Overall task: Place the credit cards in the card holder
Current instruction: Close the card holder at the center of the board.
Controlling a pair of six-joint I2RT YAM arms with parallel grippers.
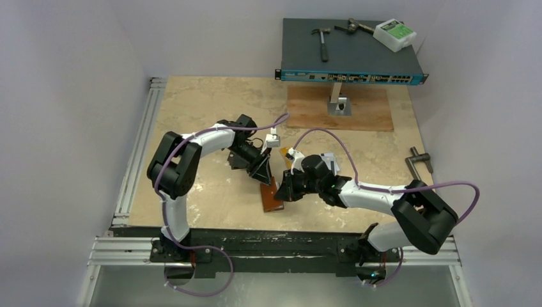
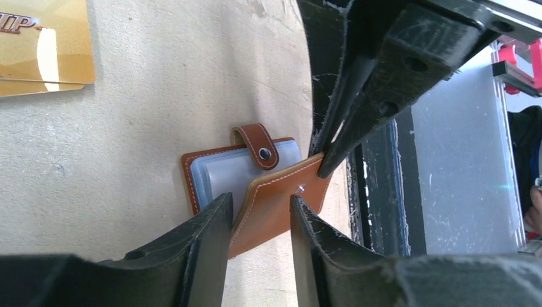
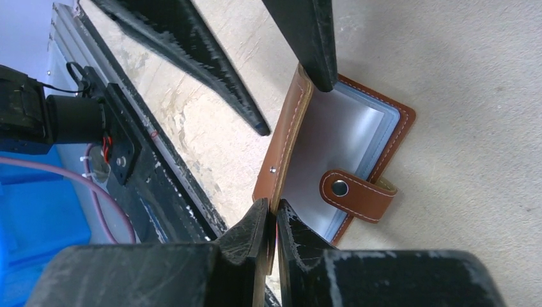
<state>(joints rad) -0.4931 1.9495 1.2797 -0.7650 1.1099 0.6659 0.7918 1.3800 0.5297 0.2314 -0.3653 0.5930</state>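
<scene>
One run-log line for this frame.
card holder: cover lifted | right gripper: shut on cover edge | left gripper: open, straddling cover | gold card: outside holder

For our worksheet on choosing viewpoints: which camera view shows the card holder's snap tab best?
The right wrist view: the snap tab lies large, sharp and unobstructed. The left wrist view shows it smaller. In the top external view the card holder is a brown sliver; the tab cannot be made out.
</scene>
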